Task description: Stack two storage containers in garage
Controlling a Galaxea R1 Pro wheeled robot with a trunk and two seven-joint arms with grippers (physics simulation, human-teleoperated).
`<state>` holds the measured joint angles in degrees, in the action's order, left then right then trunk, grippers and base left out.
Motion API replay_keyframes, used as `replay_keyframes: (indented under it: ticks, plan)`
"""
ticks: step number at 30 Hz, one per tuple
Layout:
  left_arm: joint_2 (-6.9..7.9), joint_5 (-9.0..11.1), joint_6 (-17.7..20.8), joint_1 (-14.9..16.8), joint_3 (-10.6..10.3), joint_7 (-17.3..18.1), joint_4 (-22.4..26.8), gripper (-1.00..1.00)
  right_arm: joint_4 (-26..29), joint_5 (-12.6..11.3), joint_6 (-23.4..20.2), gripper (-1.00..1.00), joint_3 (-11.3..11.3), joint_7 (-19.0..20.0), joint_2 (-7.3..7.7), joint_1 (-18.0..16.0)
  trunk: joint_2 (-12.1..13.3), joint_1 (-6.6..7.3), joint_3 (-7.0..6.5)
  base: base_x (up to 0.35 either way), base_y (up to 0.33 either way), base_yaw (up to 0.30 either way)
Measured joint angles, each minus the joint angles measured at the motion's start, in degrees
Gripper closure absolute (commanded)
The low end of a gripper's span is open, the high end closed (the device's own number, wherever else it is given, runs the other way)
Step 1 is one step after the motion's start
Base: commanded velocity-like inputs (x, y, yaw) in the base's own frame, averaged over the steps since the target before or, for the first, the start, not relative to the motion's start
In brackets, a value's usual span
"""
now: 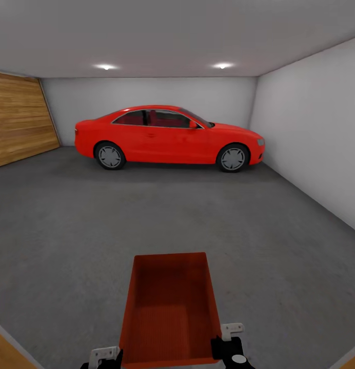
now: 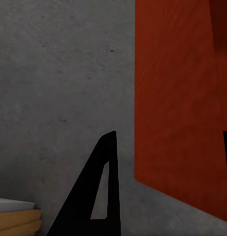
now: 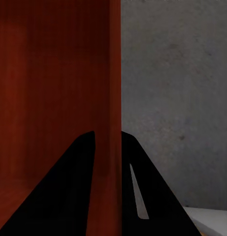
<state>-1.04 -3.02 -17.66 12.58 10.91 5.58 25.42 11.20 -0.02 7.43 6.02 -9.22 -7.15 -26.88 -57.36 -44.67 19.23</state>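
The garage is evenly and softly lit, brightest at two ceiling spotlights (image 1: 106,66) on the far side, each a small glare spot. The white walls read pale grey, the concrete floor (image 1: 70,230) matte with no sharp shadows, only a dark patch under the red coupe (image 1: 170,136). Wide-angle distortion bends wall lines at the edges. The render is slightly soft. In the wrist views the storage container (image 3: 54,88) wall looks dim and the fingers (image 3: 69,196) are featureless black silhouettes
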Motion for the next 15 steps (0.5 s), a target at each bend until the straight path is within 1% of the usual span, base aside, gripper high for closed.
replay_keyframes:
  ticks: [3, 8, 15]
  plan:
    - [0.0, 0.0, 0.0, 0.0, 0.0, 0.0, 0.0, 1.0, 0.0, 0.0, 0.0, 1.0, 0.0, 0.0, 0.0, 0.0, 0.0, 0.01, 0.0, 0.087, 0.0, 0.0]
    - [0.0, 0.0, 0.0, 0.0, 0.0, 0.0, 0.0, 1.0, 0.0, 0.0, 0.0, 1.0, 0.0, 0.0, 0.0, 0.0, 0.0, 0.02, 0.0, 0.205, 0.0, 0.0]
    - [-0.01, 0.0, 0.0, 0.0, 0.0, 0.0, 0.0, 1.0, 0.0, 0.0, 0.0, 1.0, 0.0, 0.0, 0.01, 0.0, 0.0, 0.0, 0.0, 0.054, 0.0, 0.0]
